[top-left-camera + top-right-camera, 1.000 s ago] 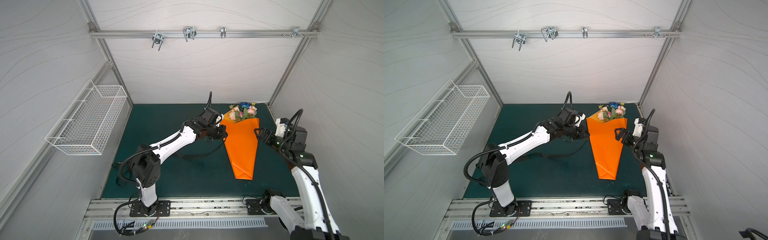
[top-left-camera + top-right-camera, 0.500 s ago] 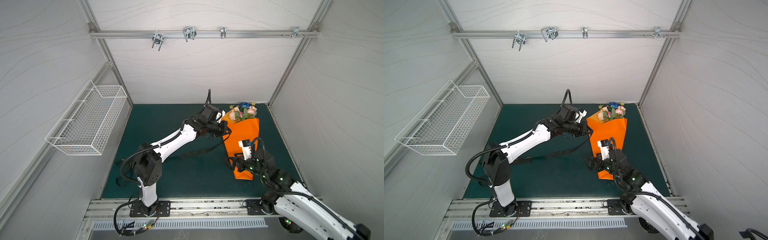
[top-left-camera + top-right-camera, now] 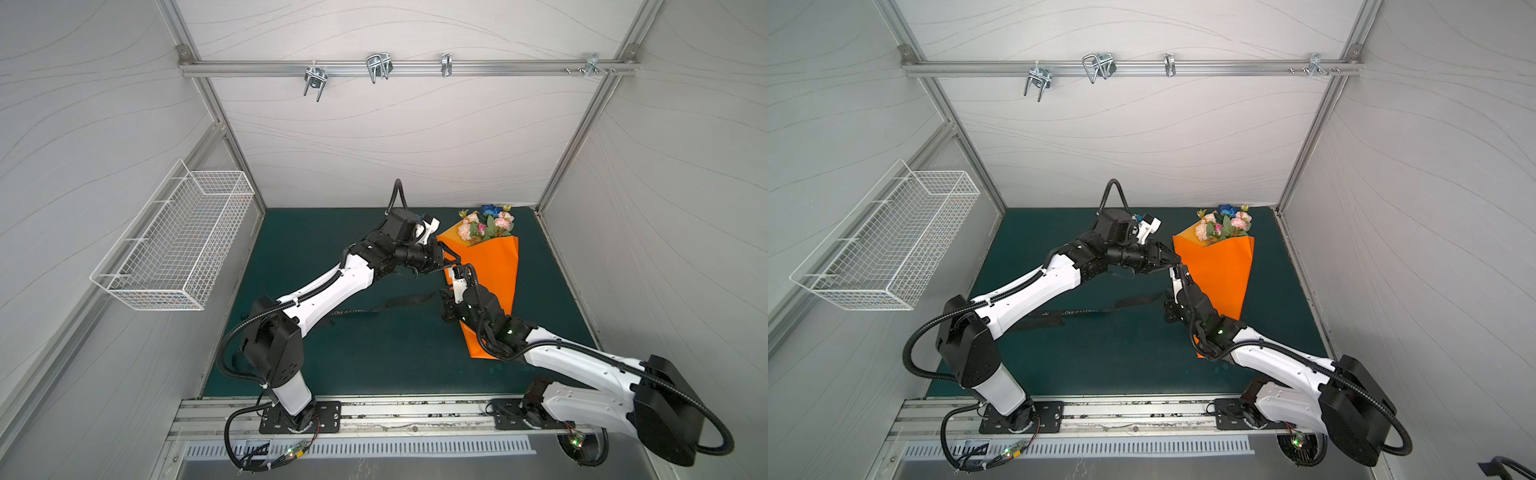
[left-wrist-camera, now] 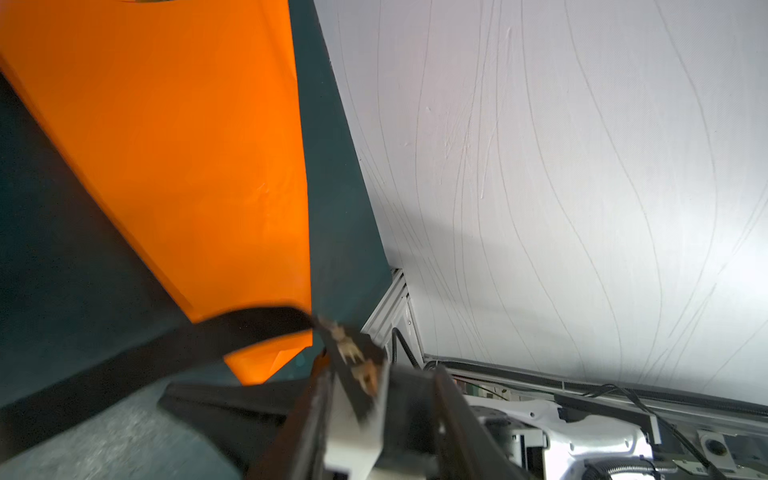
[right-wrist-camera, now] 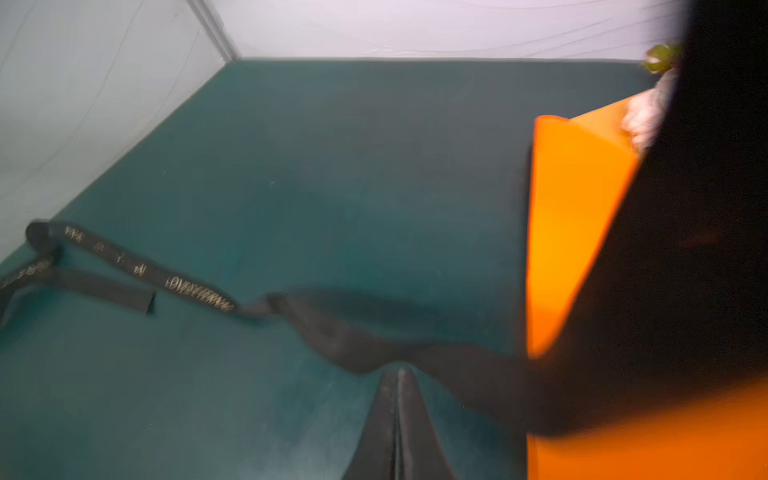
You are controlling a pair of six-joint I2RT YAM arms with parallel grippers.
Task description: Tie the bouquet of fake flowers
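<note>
- Orange wrapping paper (image 3: 494, 274) lies as a cone near the right edge of the dark green worktop (image 3: 374, 357), with its narrow end toward the near edge. The bouquet of fake flowers (image 3: 484, 226) pokes out of the wide end at the far right corner.
- Black ribbon (image 3: 399, 303), lettered, trails across mid-worktop from under the left arm to the cone's left edge. It is not yet round the cone.
- Left fingers (image 3: 449, 253): apart, at the cone's upper left edge. In the left wrist view a lettered ribbon end rests on one finger, unclamped as far as I can judge.
- Right fingers (image 5: 384, 432): pressed together, well above the worktop, tips meeting the ribbon's edge just beside the cone. The view is blurred, so I cannot tell whether any ribbon is nipped.
- Judged step: ribbon handover, ahead of wrapping.
- To do it well:
  - Confirm the right fingers hold the ribbon before the left withdraws.
  - Grip well in from the ribbon's end.
  - Keep slack so the cone is not dragged.
  - Wrap at the narrow stem section, below the blooms.
  - Tighten gently, since the paper will likely crease.
</note>
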